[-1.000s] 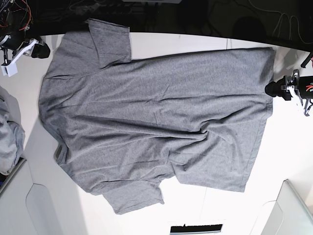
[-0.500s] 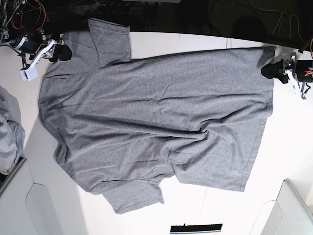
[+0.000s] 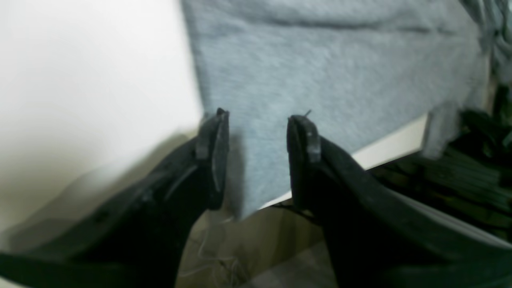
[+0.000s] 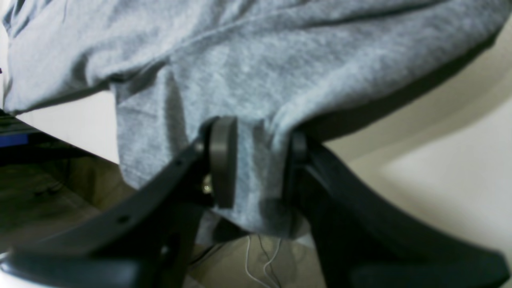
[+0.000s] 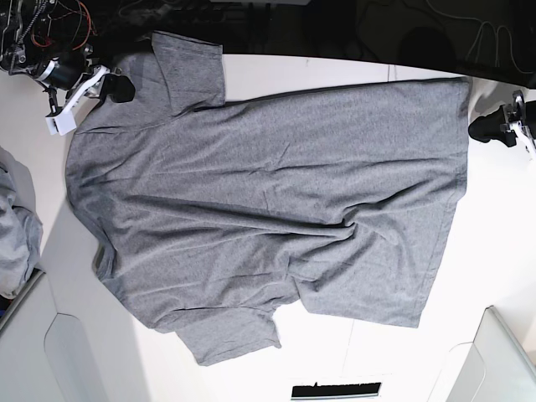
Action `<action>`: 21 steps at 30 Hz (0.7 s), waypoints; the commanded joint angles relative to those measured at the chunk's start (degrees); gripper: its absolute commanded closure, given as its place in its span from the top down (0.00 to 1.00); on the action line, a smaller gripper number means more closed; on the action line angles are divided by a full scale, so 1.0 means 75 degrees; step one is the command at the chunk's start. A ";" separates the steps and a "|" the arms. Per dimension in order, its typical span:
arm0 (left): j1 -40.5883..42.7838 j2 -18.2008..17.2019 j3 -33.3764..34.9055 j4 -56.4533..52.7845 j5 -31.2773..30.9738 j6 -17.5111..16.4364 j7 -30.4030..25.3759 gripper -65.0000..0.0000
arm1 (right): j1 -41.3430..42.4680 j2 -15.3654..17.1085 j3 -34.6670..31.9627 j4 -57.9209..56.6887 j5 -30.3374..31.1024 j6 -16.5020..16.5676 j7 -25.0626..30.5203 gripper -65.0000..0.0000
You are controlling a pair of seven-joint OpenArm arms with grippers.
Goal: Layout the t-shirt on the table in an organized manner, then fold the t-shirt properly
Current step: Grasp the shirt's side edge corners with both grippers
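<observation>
The grey t-shirt (image 5: 268, 193) lies spread flat on the white table (image 5: 301, 75), hem to the right and sleeves to the left. My right gripper (image 5: 124, 89) is at the far shoulder by the upper sleeve. In the right wrist view its jaws (image 4: 260, 160) stand apart with a fold of the shirt (image 4: 280, 60) between them, at the table edge. My left gripper (image 5: 479, 130) is open just right of the hem. In the left wrist view it (image 3: 258, 132) points at the shirt's corner (image 3: 320, 60), fingertips at the cloth's edge.
A paler bluish-grey heap of cloth (image 5: 12, 234) lies at the left edge. White panels stand at the near left (image 5: 50, 360) and near right (image 5: 502, 360). Dark clutter with wires (image 5: 377, 25) lies beyond the far edge.
My right gripper has moved right onto the shirt's shoulder. My left gripper went up to the hem corner, then drew back to the right. The shirt has barely shifted.
</observation>
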 commanded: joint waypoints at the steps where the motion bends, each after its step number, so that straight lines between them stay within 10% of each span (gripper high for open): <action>1: 0.0070 -0.0192 -0.0163 0.0073 -0.0114 -0.0045 -0.0038 0.42 | 0.0000 0.0087 0.0023 0.0047 -0.0061 -0.0003 -0.0096 0.27; 21: 0.0781 0.0729 -0.0335 0.0076 0.0323 -0.0045 -0.0058 0.38 | -0.0003 0.0085 0.0023 0.0047 0.0038 -0.0003 -0.0108 0.27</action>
